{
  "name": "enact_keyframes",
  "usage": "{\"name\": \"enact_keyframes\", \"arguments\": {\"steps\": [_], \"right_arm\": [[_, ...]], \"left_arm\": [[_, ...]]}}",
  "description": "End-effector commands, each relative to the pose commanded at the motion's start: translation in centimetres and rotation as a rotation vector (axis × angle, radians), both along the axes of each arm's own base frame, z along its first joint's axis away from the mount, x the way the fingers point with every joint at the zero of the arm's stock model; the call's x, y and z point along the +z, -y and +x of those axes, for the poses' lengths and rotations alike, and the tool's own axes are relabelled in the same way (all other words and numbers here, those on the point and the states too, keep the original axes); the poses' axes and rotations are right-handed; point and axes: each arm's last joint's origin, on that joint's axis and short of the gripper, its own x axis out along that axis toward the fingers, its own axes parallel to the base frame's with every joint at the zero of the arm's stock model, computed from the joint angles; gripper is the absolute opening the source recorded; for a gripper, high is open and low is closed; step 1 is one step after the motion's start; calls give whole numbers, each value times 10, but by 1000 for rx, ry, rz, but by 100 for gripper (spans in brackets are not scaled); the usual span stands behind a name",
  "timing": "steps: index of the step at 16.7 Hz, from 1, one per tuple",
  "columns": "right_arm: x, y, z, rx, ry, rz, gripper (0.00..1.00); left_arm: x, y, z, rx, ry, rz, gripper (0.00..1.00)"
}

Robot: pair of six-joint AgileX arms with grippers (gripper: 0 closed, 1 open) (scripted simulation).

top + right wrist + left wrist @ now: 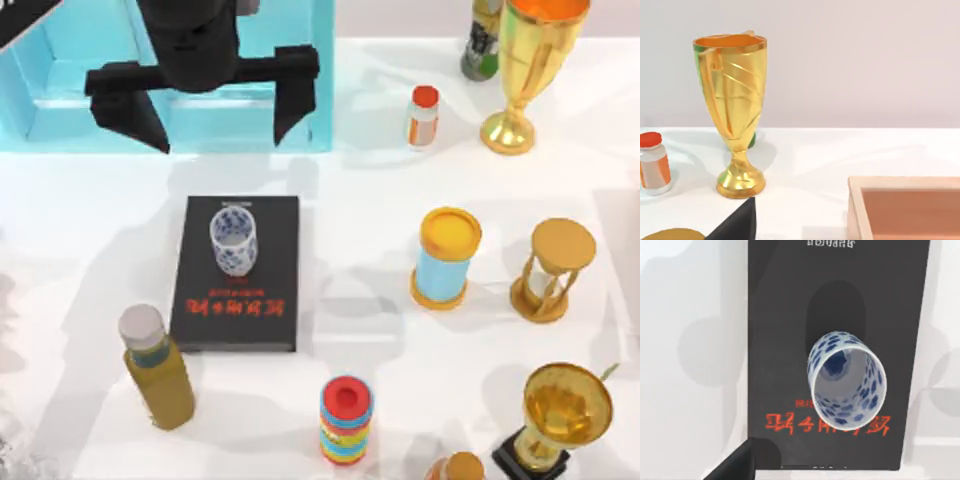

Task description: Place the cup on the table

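The white worktop [380, 330] was crowded with bottles and gold trophies. The cup [233, 241] stood upright on a black book [237, 273]. The left pincer [205, 110] hung wide open above the turquoise cabinet [60, 90], holding nothing.

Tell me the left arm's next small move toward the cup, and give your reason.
Probably lower the left gripper toward the cup, with its fingers spread. The cup stands upright on the black book, not on the table, and nothing grips it. The gripper hangs open over the turquoise cabinet, short of the cup, so it likely has to close that gap before any grasp.
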Motion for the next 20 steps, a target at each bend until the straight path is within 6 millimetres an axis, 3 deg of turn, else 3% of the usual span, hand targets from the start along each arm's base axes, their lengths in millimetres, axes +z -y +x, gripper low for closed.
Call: {"name": "enact_keyframes", "arguments": {"steps": [4,10,12,18,20], "right_arm": [[0,0,0,0,0,0,100],[0,0,0,0,0,0,100],[0,0,0,0,0,0,100],[0,0,0,0,0,0,100],[0,0,0,0,0,0,100]], "left_arm": [[-25,25,5,-39,-117,55,100],[-27,24,6,-37,-121,57,100],[-36,25,7,-40,-122,57,100],[-107,26,7,-40,-120,56,100],[-122,26,5,-40,-121,57,100]]}}
